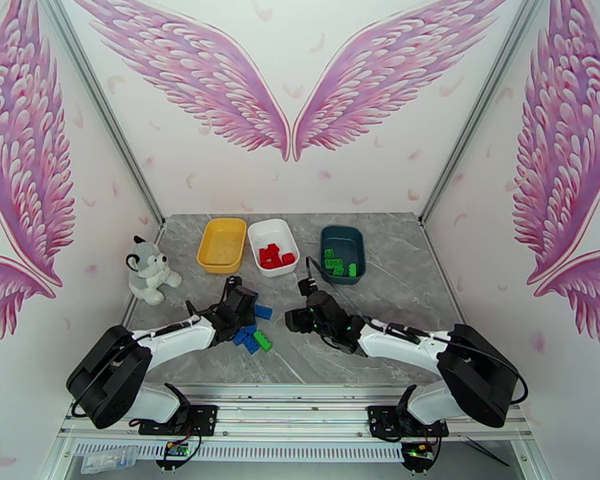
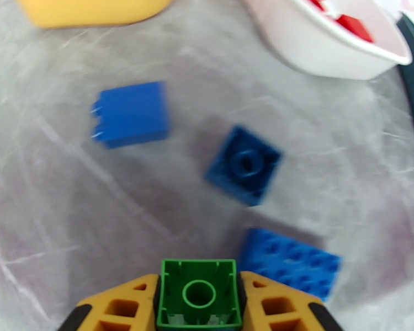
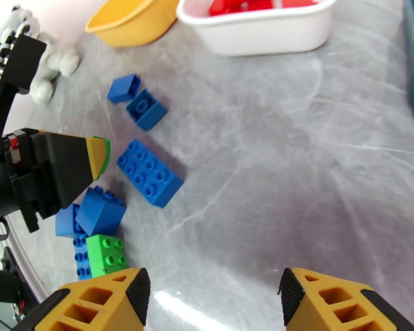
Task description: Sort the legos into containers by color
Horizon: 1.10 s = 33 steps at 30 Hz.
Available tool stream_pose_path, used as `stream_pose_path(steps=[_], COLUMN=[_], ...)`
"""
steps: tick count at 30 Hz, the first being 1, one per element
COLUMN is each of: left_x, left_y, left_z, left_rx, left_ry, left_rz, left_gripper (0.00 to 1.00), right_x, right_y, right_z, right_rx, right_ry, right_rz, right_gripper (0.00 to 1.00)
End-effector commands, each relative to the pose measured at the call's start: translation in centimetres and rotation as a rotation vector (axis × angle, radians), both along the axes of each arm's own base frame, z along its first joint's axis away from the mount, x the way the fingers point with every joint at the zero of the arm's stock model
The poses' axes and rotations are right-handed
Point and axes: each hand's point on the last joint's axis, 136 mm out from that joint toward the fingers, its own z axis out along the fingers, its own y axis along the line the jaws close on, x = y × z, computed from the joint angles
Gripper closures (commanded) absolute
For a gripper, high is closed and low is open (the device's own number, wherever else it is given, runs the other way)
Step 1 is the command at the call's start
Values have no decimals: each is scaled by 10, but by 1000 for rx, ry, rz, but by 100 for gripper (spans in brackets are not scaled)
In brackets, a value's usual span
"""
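While near yellow tray (image 1: 222, 244), plush husky (image 1: 150, 270)

The left arm (image 1: 168, 336) stretches in toward the middle of the table. The left gripper (image 1: 240, 302) is squeezed tight on a green brick (image 2: 198, 293). The right arm (image 1: 396, 339) stretches in from the other side. The right gripper (image 3: 213, 291) has its jaws wide apart and holds nothing.

I get bright, even overhead light in the top view, with soft shadows. My left wrist feed is smeared with blur, worst on the yellow tray (image 2: 91, 9) at 11 o'clock. On the right wrist feed, glare whitens the table (image 3: 168, 302) at 6 o'clock, and the edges bow.
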Motion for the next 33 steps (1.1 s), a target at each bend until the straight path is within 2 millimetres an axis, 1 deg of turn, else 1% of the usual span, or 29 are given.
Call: stream_pose_path(steps=[1, 5, 6, 10, 12, 13, 14, 19, 21, 22, 24, 25, 27, 29, 30, 32, 33], left_x=[18, 39, 43, 68, 80, 86, 97, 126, 134, 138, 141, 141, 140, 137, 136, 132, 129], left_y=[-52, -108, -121, -178, -203, -213, -226, -266, -278, -285, -295, -298, -301, -299, -294, -282, -273], left_z=[35, 58, 61, 72, 75, 72, 84, 91, 95, 95, 97, 97, 101, 105, 107, 114, 119], left_rx=[-125, -250, -281, -399, -442, -454, -480, -549, -572, -582, -602, -607, -605, -594, -584, -561, -543], left_ry=[-59, -87, -87, -82, -80, -73, -96, -112, -117, -116, -116, -117, -129, -145, -153, -185, -206], left_rz=[-141, -268, -296, -395, -432, -443, -455, -484, -496, -503, -519, -527, -535, -537, -529, -509, -493], left_gripper=[75, 76, 75, 76, 76, 75, 75, 74, 71, 66, 50, 44, 38, 36, 35, 35, 35], right_x=[16, 28, 30, 35, 32, 29, 25, 4, -4, -7, -11, -13, -15, -15, -14, -13, -12], right_y=[-34, -58, -64, -102, -122, -131, -142, -169, -177, -180, -183, -184, -182, -178, -173, -162, -154], right_z=[11, 28, 30, 37, 39, 39, 40, 44, 45, 45, 46, 46, 45, 43, 42, 39, 37], right_rx=[-15, 34, 38, 30, 26, 28, 31, 39, 31, 28, 21, 18, 18, 27, 36, 51, 64], right_ry=[-38, -62, -64, -68, -76, -80, -87, -112, -120, -125, -132, -134, -136, -138, -138, -130, -125], right_rz=[-141, -223, -243, -349, -404, -427, -454, -508, -522, -525, -523, -519, -501, -474, -449, -396, -361], right_gripper=[30, 29, 29, 28, 26, 25, 23, 20, 19, 18, 16, 16, 15, 13, 13, 14, 15])
